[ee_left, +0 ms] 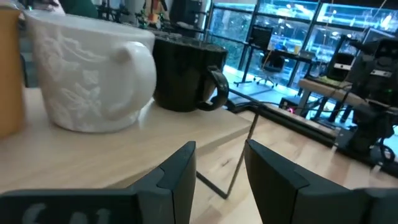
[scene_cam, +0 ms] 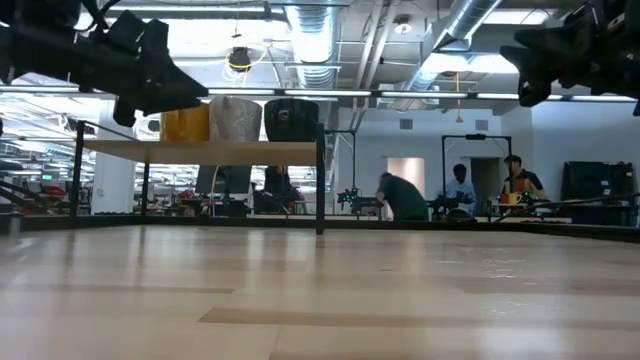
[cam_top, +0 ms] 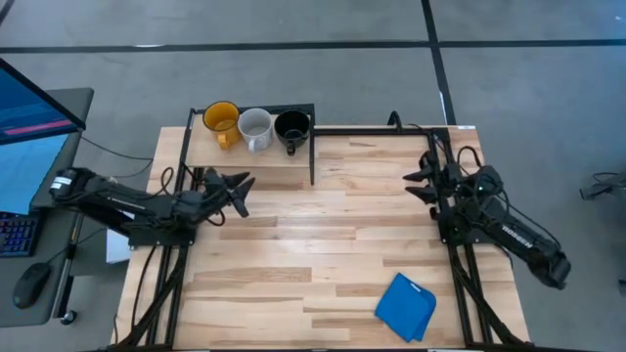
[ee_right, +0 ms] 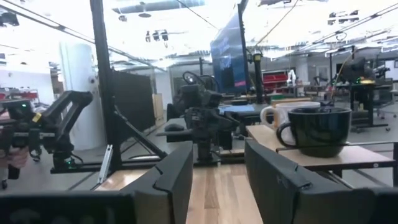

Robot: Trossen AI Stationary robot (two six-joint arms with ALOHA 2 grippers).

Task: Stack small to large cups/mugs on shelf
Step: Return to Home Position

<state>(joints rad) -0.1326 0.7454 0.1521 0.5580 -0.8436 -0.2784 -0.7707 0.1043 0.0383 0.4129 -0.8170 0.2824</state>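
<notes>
**A:** What sits at the far left?

**B:** Off the table's edge there is a monitor [cam_top: 24, 127], a keyboard [cam_top: 12, 235] and a mouse [cam_top: 29, 284]. The left arm reaches in from that side. The left gripper [cam_top: 242, 193] hangs above the table [cam_top: 323, 244], just in front of the shelf [cam_top: 249, 164] and apart from it. Its two fingers are spread with nothing between them.

**A:** And the mugs?

**B:** All three stand upright on the shelf, close together in a row along its back edge. The yellow mug [cam_top: 221, 118] is on the left, the grey-white mug [cam_top: 255, 125] in the middle and the black mug [cam_top: 291, 125] on the right. They stand side by side, not one inside another.

**A:** Which way do they point?

**B:** Their mouths face up, and each handle turns toward the shelf's front edge, the side where the arms are. The row runs left to right, along the shelf's long side.

**A:** Does anything stand in the way?

**B:** The shelf's black frame [cam_top: 313, 147] runs along its right end, just beside the black mug, and comes down to the table at the front corner.

**A:** And further right?

**B:** A blue folded cloth [cam_top: 406, 306] lies near the table's front edge, well apart from the shelf. The right gripper [cam_top: 419, 186] hovers over the table's right side with its fingers parted and empty. The low view shows people [scene_cam: 405, 197] in the room behind.
</notes>
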